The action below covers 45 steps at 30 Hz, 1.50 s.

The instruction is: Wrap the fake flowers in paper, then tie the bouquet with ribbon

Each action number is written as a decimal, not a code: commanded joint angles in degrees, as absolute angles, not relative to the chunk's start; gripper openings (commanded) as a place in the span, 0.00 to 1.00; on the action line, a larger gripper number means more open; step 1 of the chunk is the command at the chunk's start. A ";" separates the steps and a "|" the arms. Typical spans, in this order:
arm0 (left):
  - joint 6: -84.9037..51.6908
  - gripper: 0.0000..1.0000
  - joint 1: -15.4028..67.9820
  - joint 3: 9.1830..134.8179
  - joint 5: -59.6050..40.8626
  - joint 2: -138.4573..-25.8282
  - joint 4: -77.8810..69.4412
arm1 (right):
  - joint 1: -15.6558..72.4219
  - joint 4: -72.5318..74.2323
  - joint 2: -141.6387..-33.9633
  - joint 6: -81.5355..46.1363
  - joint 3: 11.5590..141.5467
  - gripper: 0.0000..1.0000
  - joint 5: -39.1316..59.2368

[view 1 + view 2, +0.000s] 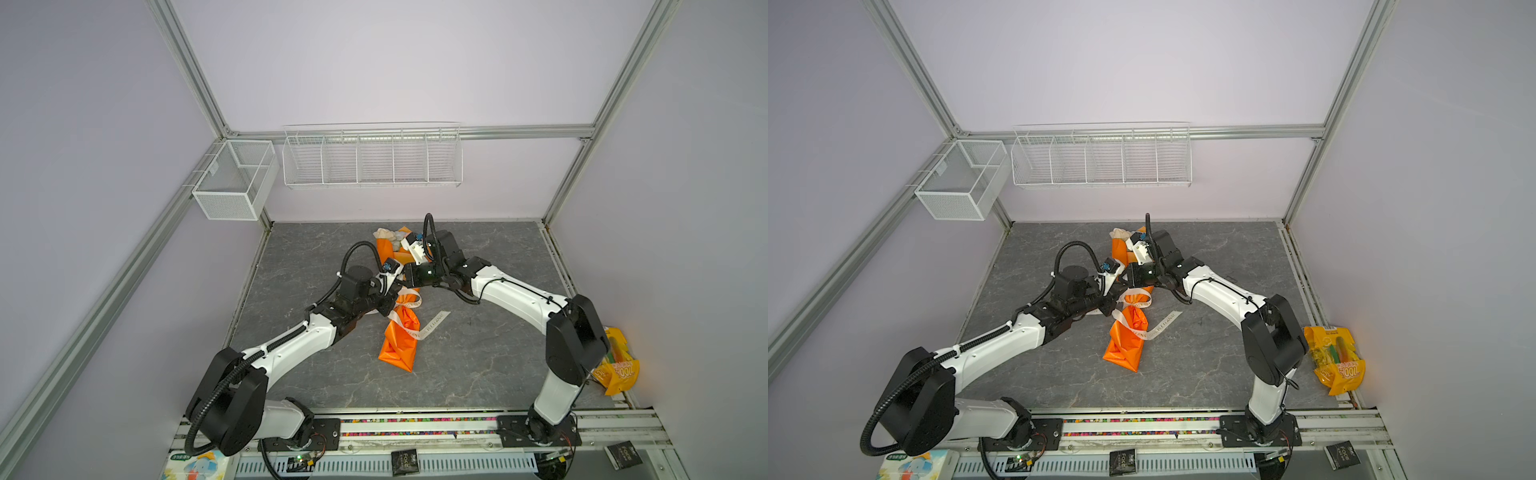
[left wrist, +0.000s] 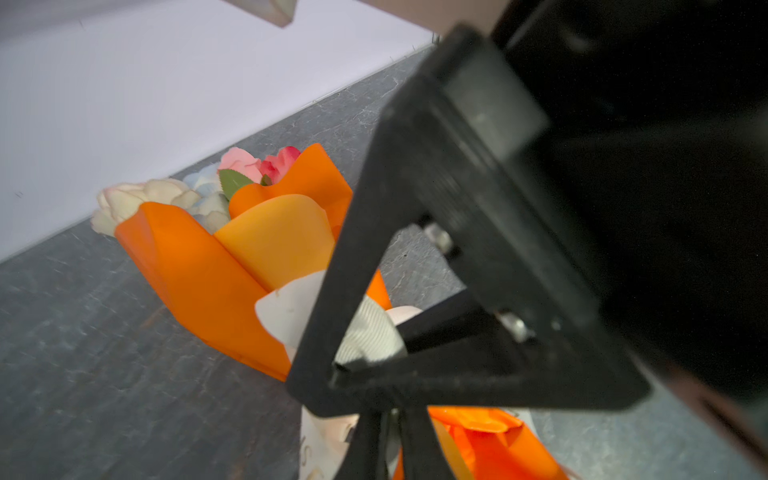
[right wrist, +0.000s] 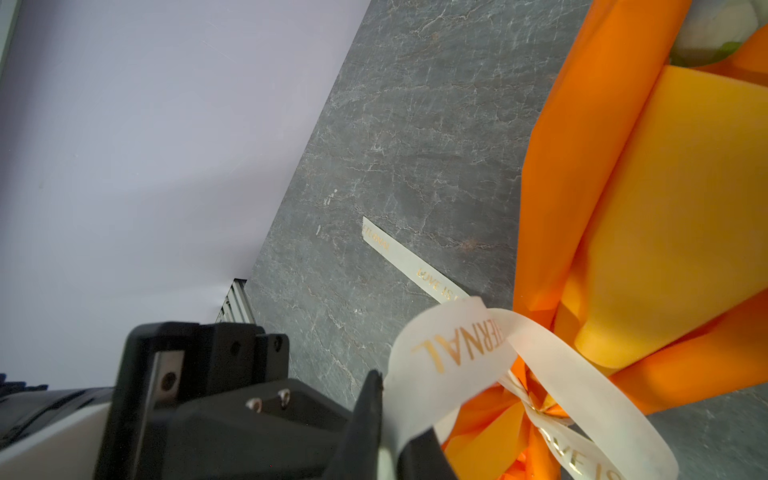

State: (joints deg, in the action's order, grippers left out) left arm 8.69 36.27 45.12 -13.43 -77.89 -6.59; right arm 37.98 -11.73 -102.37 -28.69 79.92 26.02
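Note:
The bouquet of fake flowers (image 1: 388,235) (image 1: 1121,233) lies mid-table in an orange wrap (image 1: 401,345) (image 1: 1125,345), blooms toward the back wall. Cream and pink blooms (image 2: 166,195) poke out of the wrap (image 2: 195,270) in the left wrist view. A cream lettered ribbon (image 1: 432,324) (image 1: 1163,324) circles the wrap's narrow waist, forming a loop (image 3: 453,353). My left gripper (image 1: 390,306) (image 2: 392,453) is at the waist, shut on a pale strip of ribbon. My right gripper (image 1: 406,286) (image 3: 390,449) meets it from the other side, its jaws shut on the loop.
A yellow snack bag (image 1: 615,365) (image 1: 1337,357) lies at the table's right edge behind the right arm. A long wire basket (image 1: 372,158) hangs on the back wall and a mesh box (image 1: 235,178) on the left wall. One ribbon tail (image 3: 407,257) lies flat on the grey tabletop.

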 commanded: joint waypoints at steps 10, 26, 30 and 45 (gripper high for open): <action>9.27 0.00 35.96 44.62 -13.74 -76.36 -8.00 | 38.34 -11.76 -100.47 -28.74 80.30 0.19 26.91; 7.30 0.00 35.86 43.51 -12.57 -75.65 -8.09 | 36.79 -17.11 -88.34 -25.13 72.07 0.46 14.73; 6.69 0.00 35.91 42.91 -12.50 -75.40 -8.13 | 36.78 -14.85 -82.42 -20.81 64.21 0.49 16.00; 5.32 0.00 35.86 42.65 -12.41 -75.12 -8.10 | 48.38 -8.51 -83.23 3.17 52.86 0.52 18.99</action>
